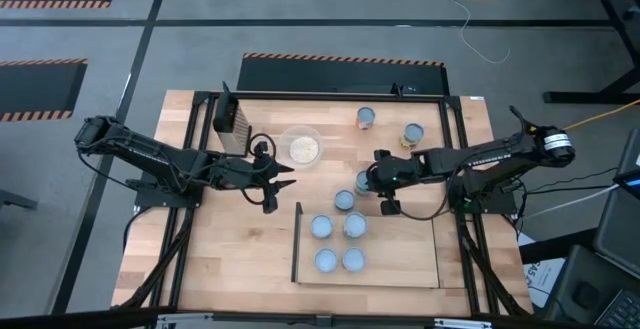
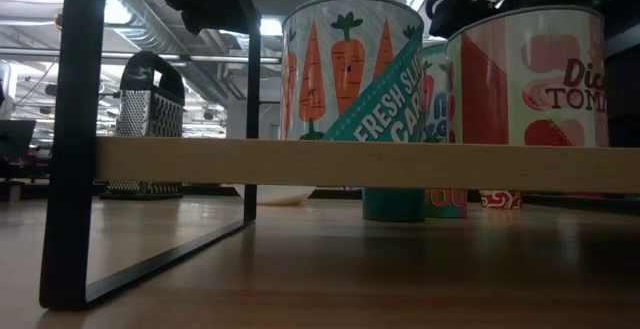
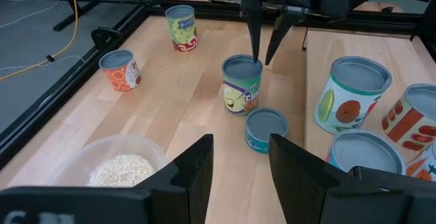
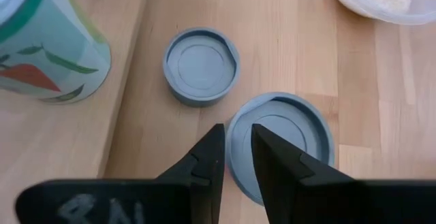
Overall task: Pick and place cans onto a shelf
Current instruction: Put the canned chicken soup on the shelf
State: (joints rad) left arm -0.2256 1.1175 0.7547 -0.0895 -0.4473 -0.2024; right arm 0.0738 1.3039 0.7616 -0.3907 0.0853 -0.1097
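The light-wood shelf (image 1: 400,254) lies on the table's near right part and carries several cans (image 1: 338,242), also seen in the left wrist view (image 3: 351,94). A tall can with a purple-green label (image 3: 242,84) stands on the table behind the middle of the shelf's far edge, with a short teal can (image 3: 266,130) beside it. My right gripper (image 4: 237,142) points down over the tall can (image 4: 279,142), narrowly open, one finger over its top and one outside its rim. Two more cans (image 1: 366,118) (image 1: 412,134) stand farther back. My left gripper (image 3: 242,163) is open and empty, left of these cans. My right gripper's fingertips (image 3: 257,57) stand at the tall can's rim (image 4: 235,125) from above, one on either side of the rim wall. I cannot tell whether they touch it. The can stands upright on the table.
A clear bowl of pale grains (image 1: 301,147) and a metal grater (image 1: 232,119) stand at the far left of the table. A dark frame (image 1: 455,169) runs round the table's edges. Bare wood lies on the shelf's right half and at the table's near left.
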